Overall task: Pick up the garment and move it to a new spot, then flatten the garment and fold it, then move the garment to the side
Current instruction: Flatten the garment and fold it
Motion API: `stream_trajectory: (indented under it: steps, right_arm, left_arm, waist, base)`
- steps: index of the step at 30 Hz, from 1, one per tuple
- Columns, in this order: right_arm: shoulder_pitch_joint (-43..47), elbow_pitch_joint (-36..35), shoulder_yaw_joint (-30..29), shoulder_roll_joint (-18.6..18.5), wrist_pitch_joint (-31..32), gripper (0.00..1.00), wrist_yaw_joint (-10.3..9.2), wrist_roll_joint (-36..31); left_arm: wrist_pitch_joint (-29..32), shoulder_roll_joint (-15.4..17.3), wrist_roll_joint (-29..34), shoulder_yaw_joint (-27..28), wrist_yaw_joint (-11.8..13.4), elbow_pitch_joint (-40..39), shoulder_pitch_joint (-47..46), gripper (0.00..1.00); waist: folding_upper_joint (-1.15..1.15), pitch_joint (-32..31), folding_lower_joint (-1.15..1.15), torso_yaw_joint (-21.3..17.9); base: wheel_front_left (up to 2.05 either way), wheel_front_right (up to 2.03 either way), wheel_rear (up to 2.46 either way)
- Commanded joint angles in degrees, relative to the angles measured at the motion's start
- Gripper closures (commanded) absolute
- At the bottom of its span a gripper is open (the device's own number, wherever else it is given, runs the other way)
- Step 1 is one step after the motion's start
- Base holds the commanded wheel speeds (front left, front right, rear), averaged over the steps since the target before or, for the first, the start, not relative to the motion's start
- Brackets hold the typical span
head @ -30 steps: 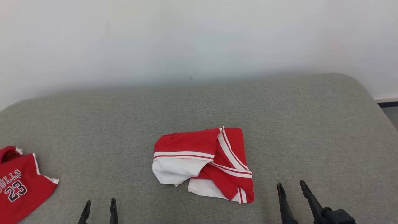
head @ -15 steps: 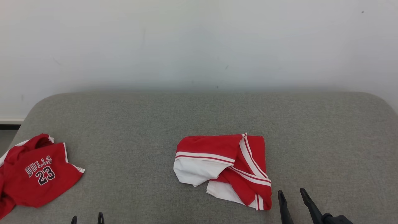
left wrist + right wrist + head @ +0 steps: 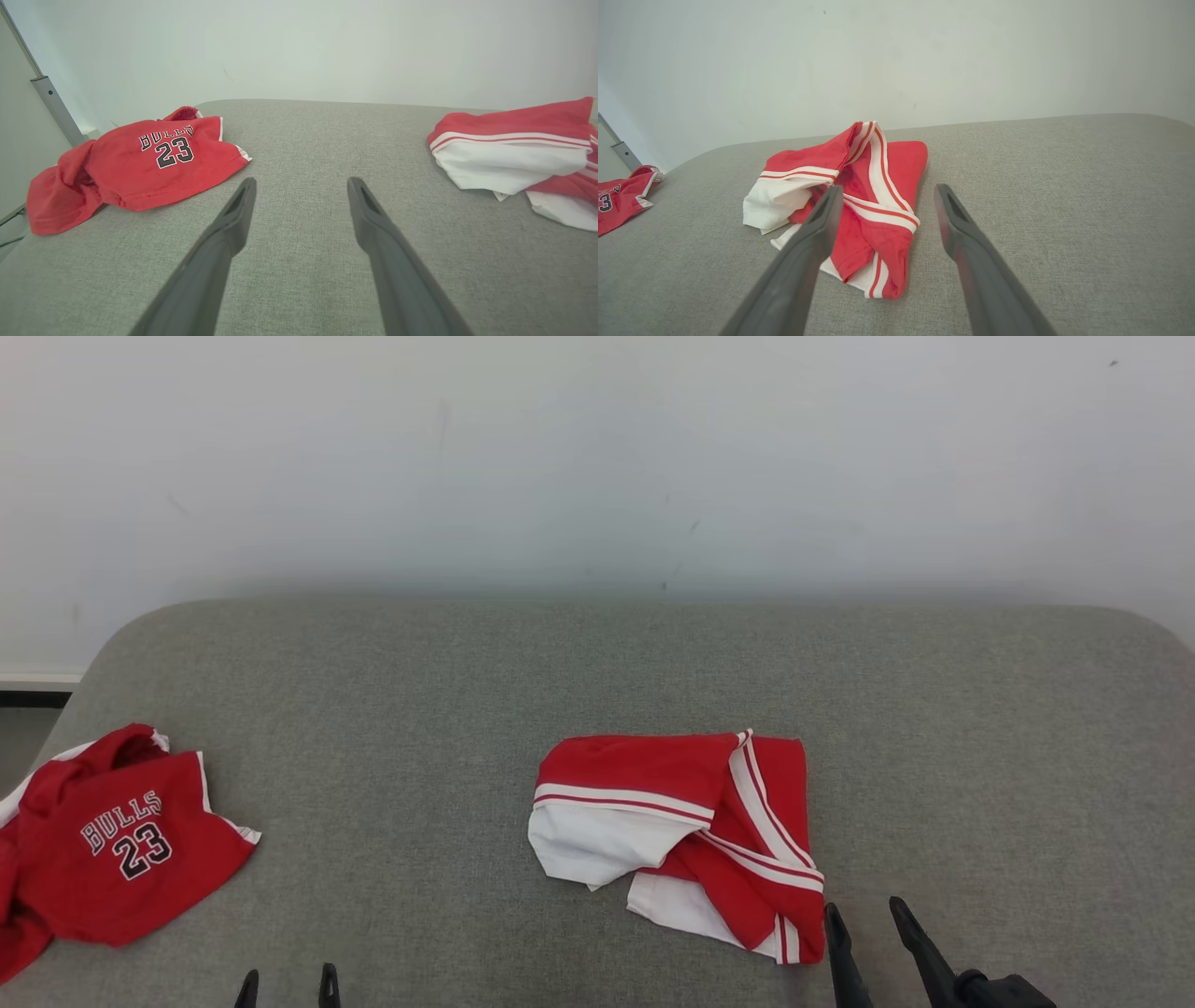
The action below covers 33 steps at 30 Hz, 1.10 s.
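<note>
Red-and-white striped cloth garment (image 3: 677, 845) lies crumpled midway across the grey woven cushion (image 3: 980, 728). Bare cushion runs behind it to the white wall (image 3: 597, 457) and right of it to the rounded edge. Well left of it lies a red "BULLS 23" jersey (image 3: 121, 845). Its white inner side shows at the near-left folds. With fingers spread wide and empty, the right gripper (image 3: 864, 907) is just beside its near right corner, and the left gripper (image 3: 288, 980) is well apart, near-left of it.
</note>
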Motion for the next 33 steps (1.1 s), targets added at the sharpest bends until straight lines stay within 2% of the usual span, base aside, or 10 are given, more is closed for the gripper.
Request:
stream_trajectory:
  steps: [1,7,13,22,32,33]
  right_arm:
    - [-0.3,0.0,0.2,0.1,0.0,0.0,-0.14,0.3]
    - [-3.2,1.7,4.5,0.1,0.0,0.0,-0.14,2.1]
    - [-8.8,6.7,10.1,0.1,0.0,0.0,-0.14,4.2]
    - [-16.9,17.0,12.4,0.1,0.0,0.0,-0.14,5.3]
    - [-22.1,22.9,12.8,0.1,0.0,0.0,-0.14,6.0]
    - [-22.3,23.1,13.0,0.1,0.0,0.04,-0.14,6.3]
  left_arm:
    - [-0.2,-0.1,0.6,0.0,-0.2,0.0,-0.6,0.0]
    - [-0.2,-0.3,0.7,-1.7,-1.0,0.1,-1.4,0.0]
    - [-0.2,-0.4,-0.6,-4.8,-1.9,0.7,-2.8,0.0]
    - [-0.2,-0.4,-2.1,-7.0,-2.1,0.7,-4.7,0.0]
    - [-0.2,-0.4,-3.5,-8.5,-1.4,0.6,-6.5,0.0]
    - [-0.2,-0.4,-3.5,-8.6,-1.3,0.6,-6.6,0.0]
  waist:
    - [0.0,0.2,0.0,0.1]
    - [0.0,1.7,0.0,1.4]
    - [0.0,4.0,0.0,5.5]
    - [0.0,7.4,0.0,9.7]
    - [0.0,9.8,0.0,11.6]
    - [0.0,9.9,0.0,11.7]
  base:
    - [0.0,0.0,0.0]
    - [0.0,0.0,0.0]
    - [0.0,0.0,0.0]
    - [0.0,0.0,0.0]
    - [0.0,0.0,0.0]
    - [0.0,0.0,0.0]
